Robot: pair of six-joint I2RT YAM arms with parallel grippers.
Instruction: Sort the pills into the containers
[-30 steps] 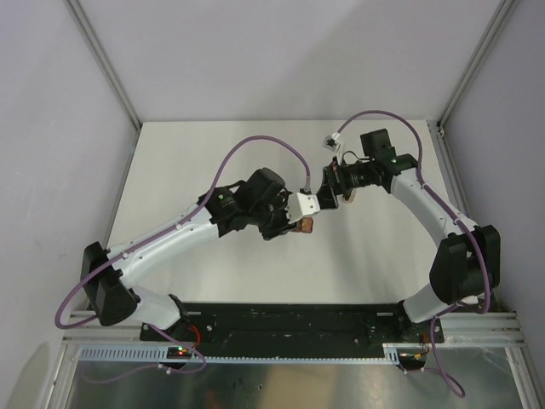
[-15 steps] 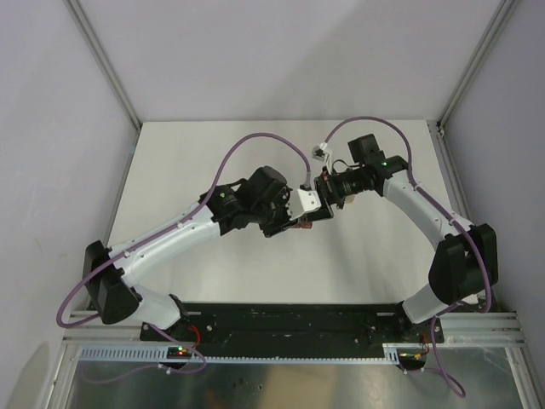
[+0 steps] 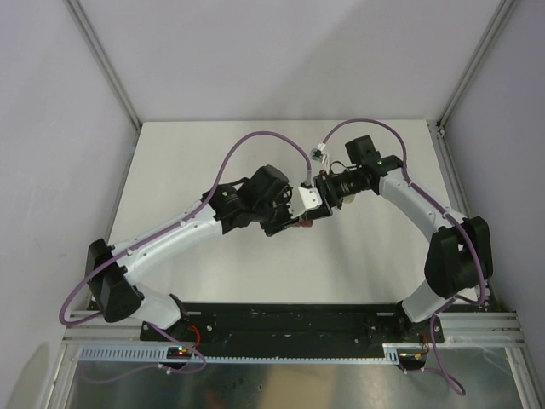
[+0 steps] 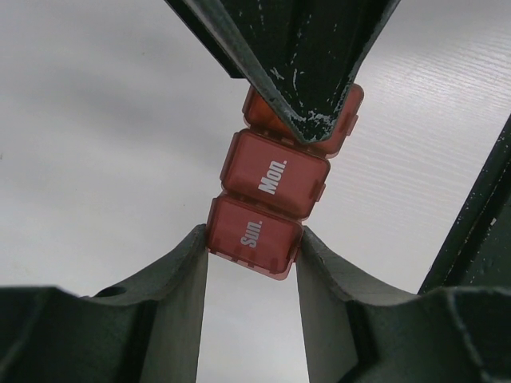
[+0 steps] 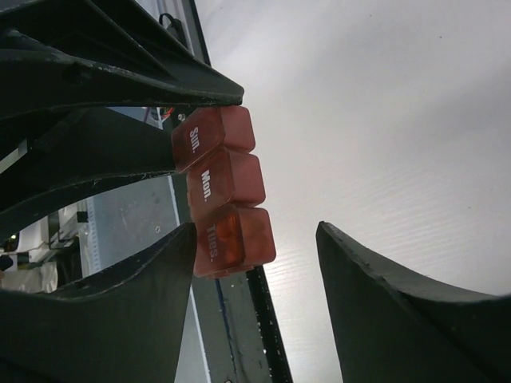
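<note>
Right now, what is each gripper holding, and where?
Left gripper clamps the red container strip at its Sun. end; right gripper straddles the Tues. end, open.

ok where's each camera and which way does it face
Top external: above and behind the bases, facing down at the white table; both arms show.
Left wrist: faces the dark red plastic three-compartment strip clamped in the left gripper.
Right wrist: faces the strip's Tues. end inside the open right gripper.
Shared: both wrist views show the strip.

One dark red strip (image 4: 271,187) carries three containers (image 5: 227,191), marked Sun., Mon. and Tues. Two grippers show, the left gripper (image 4: 253,235) and the right gripper (image 5: 255,231), two fingers each
</note>
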